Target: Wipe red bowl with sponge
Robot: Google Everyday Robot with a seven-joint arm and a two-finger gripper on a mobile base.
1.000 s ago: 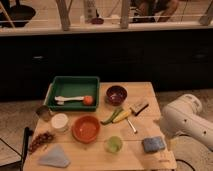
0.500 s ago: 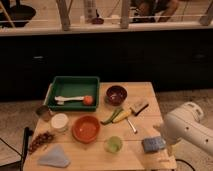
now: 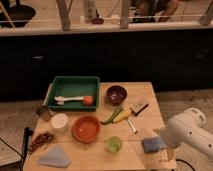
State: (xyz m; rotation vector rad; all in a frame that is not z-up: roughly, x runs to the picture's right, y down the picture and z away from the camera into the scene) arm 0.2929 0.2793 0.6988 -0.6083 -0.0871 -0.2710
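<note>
The red bowl (image 3: 86,128) stands empty at the front middle of the wooden table (image 3: 142,90). The sponge (image 3: 152,144), a flat blue-grey pad, lies near the table's front right corner, right of the green cup (image 3: 113,144). My white arm (image 3: 189,133) reaches in from the right, its near end just right of the sponge. The gripper sits at the arm's low end, hidden by the white housing; it is open and holds nothing. The sponge lies free on the table.
A green tray (image 3: 75,82) at the back left holds a white utensil and an orange ball. A dark bowl (image 3: 116,94), a brush (image 3: 138,106), a green and yellow item (image 3: 118,116), a white cup (image 3: 59,121), a metal cup (image 3: 43,112) and a blue cloth (image 3: 54,157) share the table.
The white arm has come down and forward, toward the table's front right corner beside the sponge. Nothing on the table has moved.
</note>
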